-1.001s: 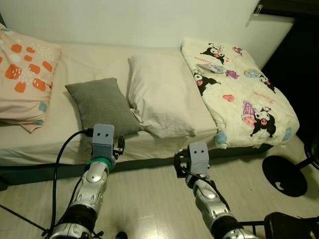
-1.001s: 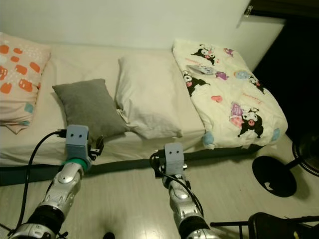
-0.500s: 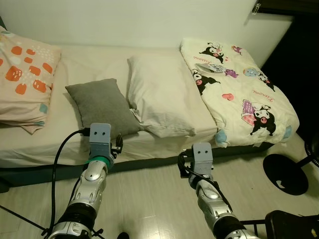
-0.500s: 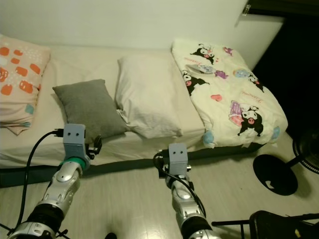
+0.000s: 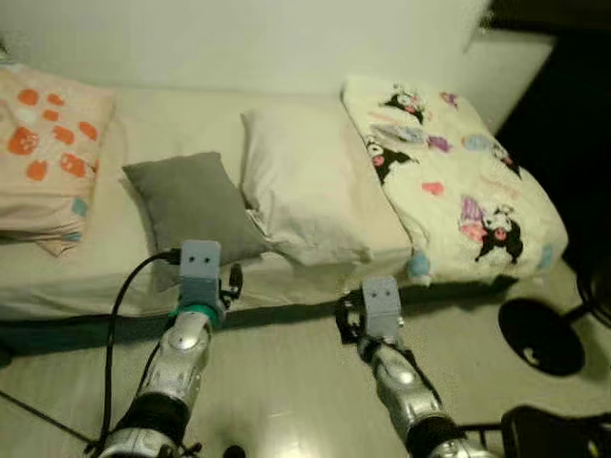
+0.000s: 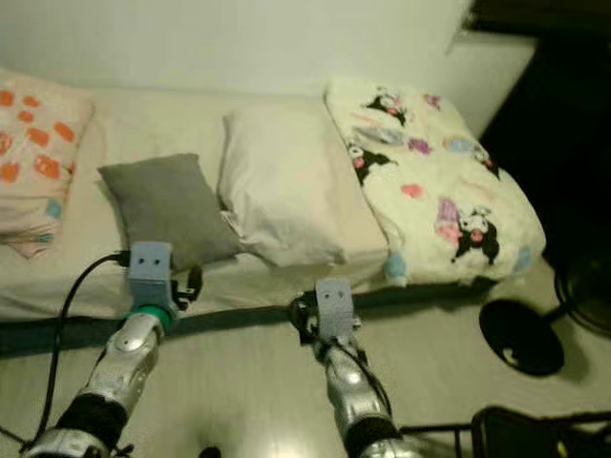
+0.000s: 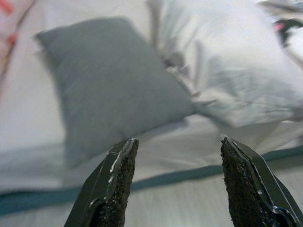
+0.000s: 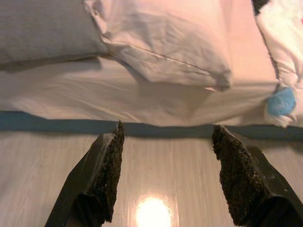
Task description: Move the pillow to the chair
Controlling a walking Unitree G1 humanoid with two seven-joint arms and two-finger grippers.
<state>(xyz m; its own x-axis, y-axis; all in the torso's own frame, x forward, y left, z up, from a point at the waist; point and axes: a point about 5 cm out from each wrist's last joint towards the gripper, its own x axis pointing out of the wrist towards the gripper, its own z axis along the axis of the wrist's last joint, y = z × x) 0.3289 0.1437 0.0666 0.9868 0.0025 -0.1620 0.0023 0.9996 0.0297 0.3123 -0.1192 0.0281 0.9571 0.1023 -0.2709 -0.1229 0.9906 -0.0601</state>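
A small grey pillow [image 5: 191, 202] lies on the bed, leaning against a larger white pillow [image 5: 305, 181] to its right. My left gripper [image 7: 177, 146] is open in front of the bed's edge and points at the grey pillow [image 7: 109, 85], still short of it. My right gripper [image 8: 168, 130] is open over the floor and faces the bed's edge below the white pillow [image 8: 161, 33]. Nothing is between the fingers of either one. In the head views both wrists [image 5: 199, 272] [image 5: 380, 305] hang just before the mattress.
The bed [image 5: 95, 277] runs across the view along a white wall. An orange-patterned pillow [image 5: 43, 153] lies at its left end, a cartoon-print blanket [image 5: 458, 181] at its right. A round black stand base [image 5: 539, 336] and a dark object [image 5: 558, 434] sit on the wooden floor at right.
The picture has blurred with a slight camera shift. Both arms and the pillows hold about the same places, and both grippers stay open.
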